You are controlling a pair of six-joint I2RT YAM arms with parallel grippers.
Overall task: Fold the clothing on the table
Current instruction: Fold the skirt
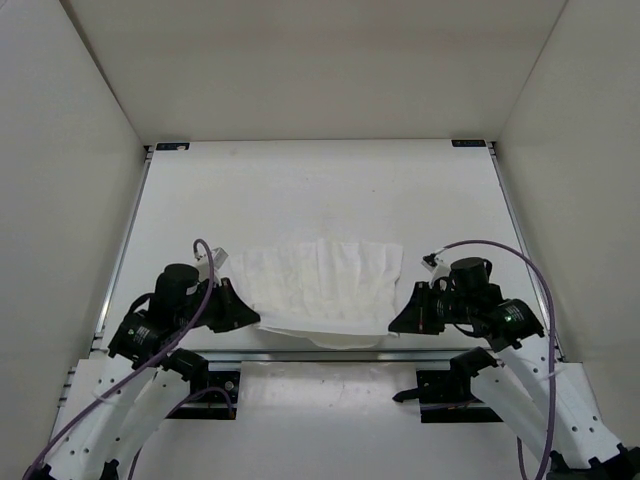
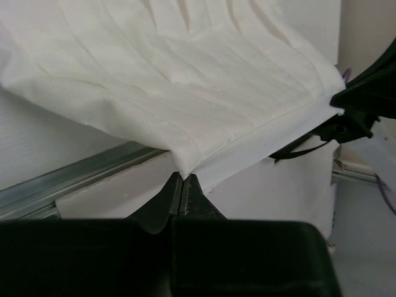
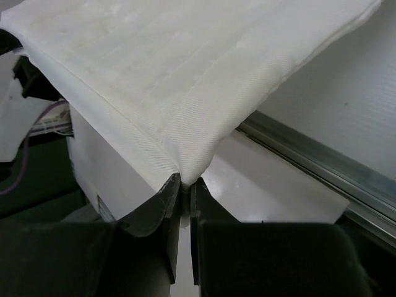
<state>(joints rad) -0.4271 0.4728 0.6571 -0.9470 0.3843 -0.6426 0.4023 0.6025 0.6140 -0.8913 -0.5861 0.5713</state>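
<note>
The clothing (image 1: 320, 285), a thin white creased fabric piece, lies at the near middle of the table (image 1: 320, 190), its near edge lifted between both arms. My left gripper (image 1: 255, 320) is shut on the clothing's near left corner; in the left wrist view the corner (image 2: 185, 162) is pinched between the closed jaws of that gripper (image 2: 184, 179). My right gripper (image 1: 393, 327) is shut on the near right corner, and the fabric (image 3: 185, 93) bunches into the jaws of that gripper (image 3: 187, 184). A lower layer of cloth hangs below the raised edge.
The metal rail (image 1: 330, 355) of the table's near edge runs just under the held cloth. Side rails (image 1: 122, 250) and black corner brackets (image 1: 172, 146) bound the surface. White enclosure walls stand on three sides. Purple cables (image 1: 520, 262) loop over both arms.
</note>
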